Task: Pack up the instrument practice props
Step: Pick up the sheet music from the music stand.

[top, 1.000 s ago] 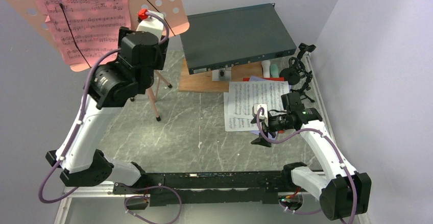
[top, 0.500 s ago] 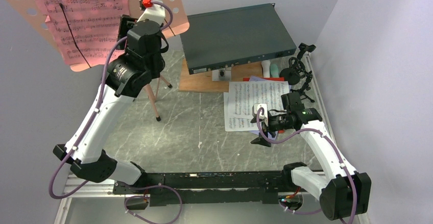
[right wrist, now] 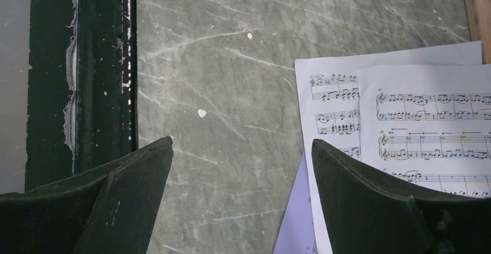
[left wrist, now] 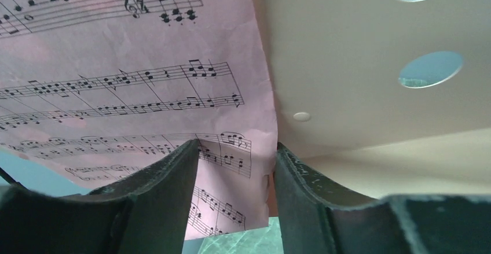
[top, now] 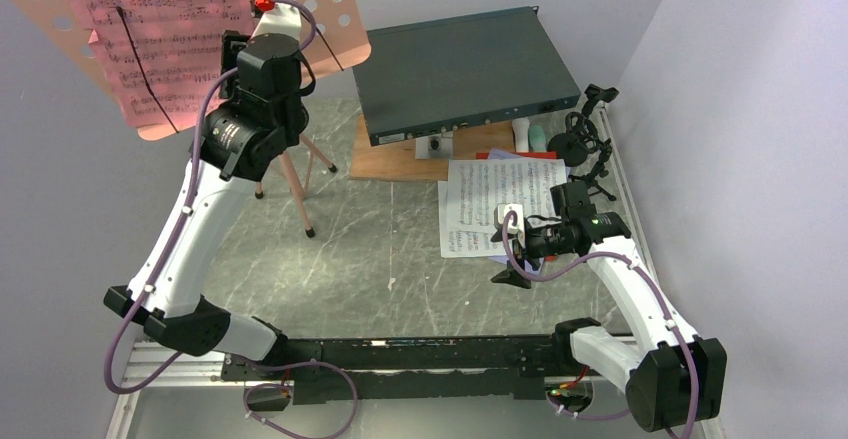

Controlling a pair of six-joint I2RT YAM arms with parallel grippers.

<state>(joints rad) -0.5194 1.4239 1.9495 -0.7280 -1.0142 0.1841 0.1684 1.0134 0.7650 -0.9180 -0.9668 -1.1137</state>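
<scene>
The salmon-pink perforated music stand [top: 320,9] stands at the back left on its tripod [top: 298,194], with a pink sheet-music page [top: 165,39] on its desk. In the left wrist view, my left gripper [left wrist: 237,144] is raised to the stand [left wrist: 359,109]. Its jaws stand apart with the pink page's [left wrist: 145,63] lower right corner between them. My right gripper [right wrist: 242,141] hangs open over bare table beside the white pages [right wrist: 417,121] and a lavender page [right wrist: 295,213]. That pile [top: 500,199] lies at the right, near the black mic stand [top: 585,144] and two small tubes [top: 522,134].
A dark grey rack-mount box [top: 465,69] rests on a wooden board [top: 400,159] at the back centre. Walls close in the back and right sides. A black rail [top: 420,354] runs along the near edge and also shows in the right wrist view as the rail [right wrist: 81,80].
My left arm has swung to the back left, closer to the stand's desk, and its jaws have narrowed around the pink page's corner. The right arm has not moved.
</scene>
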